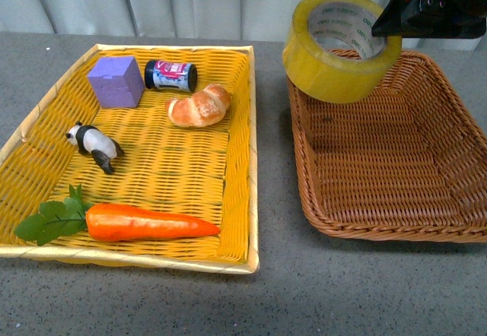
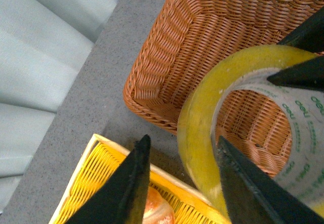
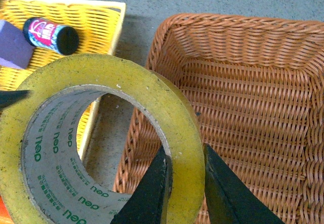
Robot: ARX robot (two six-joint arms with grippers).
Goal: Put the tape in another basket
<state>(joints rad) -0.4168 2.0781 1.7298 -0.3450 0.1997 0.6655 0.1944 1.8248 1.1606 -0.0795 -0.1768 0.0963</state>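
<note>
Our right gripper (image 3: 185, 153) pinches the tape (image 3: 126, 82) above the basket (image 3: 253, 107), near the back edge of the surface (image 1: 342, 290). Our left gripper (image 2: 182, 139) stands spread.

1. "deli", in green letters, repeats around the white inner core (image 3: 55, 153) of the tape (image 3: 172, 117); both wrist views show it.
2. Smaller green print runs beside each "deli" on the core, too fine to read.
3. The can (image 1: 170, 75) carries a red-and-blue label, its lettering too blurred to read.

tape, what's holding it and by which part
The right gripper pinches the wall of the tape, one finger inside the core, one outside.
</note>
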